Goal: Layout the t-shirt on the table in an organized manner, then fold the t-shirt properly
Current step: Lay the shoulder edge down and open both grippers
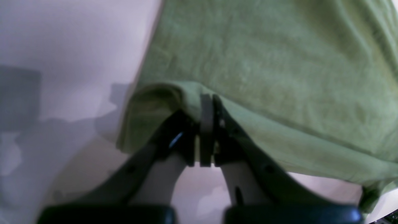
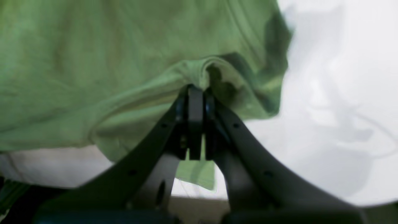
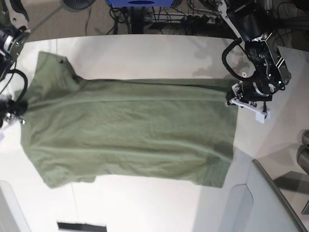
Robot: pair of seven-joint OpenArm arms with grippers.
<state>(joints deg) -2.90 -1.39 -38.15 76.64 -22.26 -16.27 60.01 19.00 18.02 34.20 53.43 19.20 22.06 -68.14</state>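
Observation:
The olive-green t-shirt (image 3: 130, 130) lies spread across the white table (image 3: 145, 58), sleeves toward the base view's left and hem toward its right. My left gripper (image 1: 207, 100) is shut on a raised fold of the shirt's edge (image 1: 161, 93); in the base view this left gripper (image 3: 231, 100) sits at the hem's far right corner. My right gripper (image 2: 196, 89) is shut on a bunched fold of t-shirt (image 2: 93, 62) near its edge. In the base view that right gripper (image 3: 19, 116) is at the shirt's left edge, between the sleeves.
A grey angled panel (image 3: 251, 203) rises at the table's near right corner. A small black strip (image 3: 82, 226) lies at the near edge. Cables and a blue object (image 3: 140, 4) sit on the floor beyond the far edge.

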